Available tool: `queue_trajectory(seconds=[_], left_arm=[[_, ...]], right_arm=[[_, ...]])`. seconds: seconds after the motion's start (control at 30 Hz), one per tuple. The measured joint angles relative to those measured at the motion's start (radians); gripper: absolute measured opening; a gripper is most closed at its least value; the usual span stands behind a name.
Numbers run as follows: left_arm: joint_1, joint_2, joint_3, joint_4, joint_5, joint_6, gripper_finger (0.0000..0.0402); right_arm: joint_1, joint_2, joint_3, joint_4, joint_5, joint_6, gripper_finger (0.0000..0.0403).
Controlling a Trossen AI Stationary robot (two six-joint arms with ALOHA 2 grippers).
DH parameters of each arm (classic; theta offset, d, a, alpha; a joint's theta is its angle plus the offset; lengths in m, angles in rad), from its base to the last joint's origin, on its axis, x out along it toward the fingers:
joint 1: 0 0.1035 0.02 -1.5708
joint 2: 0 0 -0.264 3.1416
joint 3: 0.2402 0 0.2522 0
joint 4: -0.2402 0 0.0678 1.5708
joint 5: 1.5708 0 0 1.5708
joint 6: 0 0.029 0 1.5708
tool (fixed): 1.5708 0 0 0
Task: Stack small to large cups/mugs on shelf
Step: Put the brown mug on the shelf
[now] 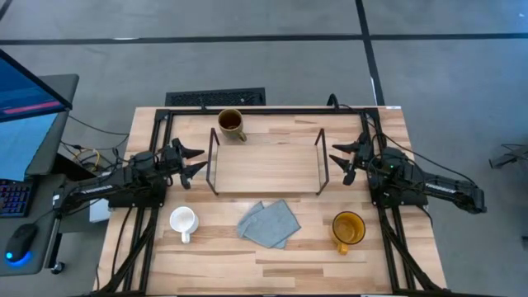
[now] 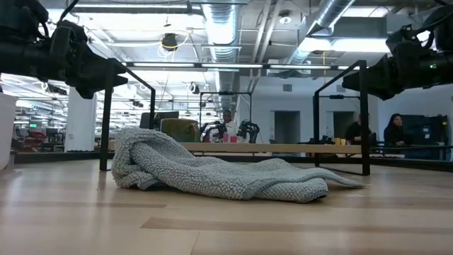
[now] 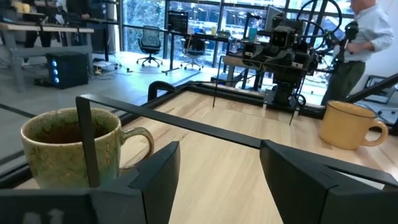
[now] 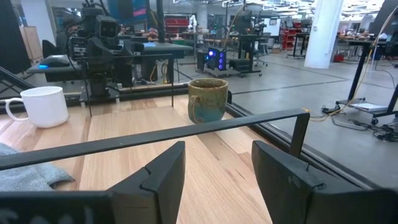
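Nearest the front edge of the table (image 1: 272, 264) stood the white mug (image 1: 182, 221) on the left and the yellow mug (image 1: 348, 228) on the right, with the grey-blue cloth (image 1: 269, 223) crumpled between them. None of these was on the shelf (image 1: 266, 169), which sat bare just behind the cloth, its black wire ends upright. The left gripper (image 1: 191, 162) hovered just off the shelf's left end with its fingers spread and nothing between them; the right gripper (image 1: 344, 161) mirrored it at the right end, likewise spread and empty. Farthest back, just beyond the shelf's rear left corner, stood the olive mug (image 1: 232, 124), upright, handle toward the front.

No mug had been placed yet, so the whole ordering was still to do. The likely trouble lay in the wire frames: an arm carrying a mug in from the side could clip a frame end and shove the light shelf. The cloth lay close to the shelf's front edge, and a gripper sweeping low for the white or yellow mug might snag and drag it. A pinch on a rounded rim could also slip.
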Motion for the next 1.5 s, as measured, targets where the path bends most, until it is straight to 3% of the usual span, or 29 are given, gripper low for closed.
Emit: queue_trajectory(seconds=[0.3, 0.6, 0.83, 1.1, 1.27, 1.5], left_arm=[[0.0, 0.0, 0.0, 0.009, -0.045, 0.013, 0.0215], [0.0, 0.0, 0.0, 0.009, -0.046, 0.005, 0.0215], [0.0, 0.0, 0.0, 0.01, -0.047, 0.005, 0.0215], [0.0, 0.0, 0.0, 0.011, -0.048, 0.005, 0.0215], [0.0, 0.0, 0.0, 0.013, -0.066, 0.005, 0.0215], [0.0, 0.0, 0.0, 0.013, -0.068, 0.005, 0.0215]], right_arm=[[0.0, 0.0, 0.0, 0.039, 0.0, 0.003, 0.021], [0.0, 0.0, 0.004, 0.259, 0.003, -0.026, 0.021], [0.0, 0.001, 0.093, 0.256, 0.004, -0.15, 0.021], [0.0, 0.007, 0.243, 0.259, 0.012, -0.159, 0.021], [0.0, 0.084, 0.358, 0.256, 0.034, -0.159, 0.021], [0.0, 0.313, 0.531, 0.189, 0.055, -0.203, 0.021]])
